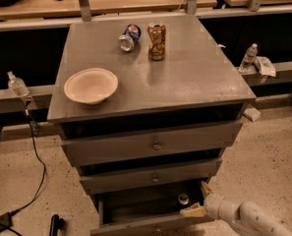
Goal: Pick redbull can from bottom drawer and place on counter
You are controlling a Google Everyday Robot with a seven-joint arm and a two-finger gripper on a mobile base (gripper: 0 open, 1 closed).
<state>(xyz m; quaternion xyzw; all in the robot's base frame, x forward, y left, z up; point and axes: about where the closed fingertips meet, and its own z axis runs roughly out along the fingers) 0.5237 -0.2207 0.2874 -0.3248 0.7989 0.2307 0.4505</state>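
Note:
The bottom drawer [135, 224] of the grey cabinet is pulled out. Inside it, near the right end, stands the redbull can [183, 199]; only its silver top and a little of its dark body show. My gripper [199, 199] reaches in from the lower right at the drawer's right end. It is open, with one tan fingertip [193, 211] by the drawer front and the other [205, 187] farther back. The can stands just left of the gap between them, not held. The counter [185, 77] is the cabinet's flat grey top.
On the counter lie a cream bowl [91, 85] at the left, a blue can on its side [129, 37] and a dented brown-gold can [156, 42] at the back. The two upper drawers [155, 145] are shut. Plastic bottles [18, 86] [248, 57] stand on side ledges. A cable [35, 181] runs over the floor at the left.

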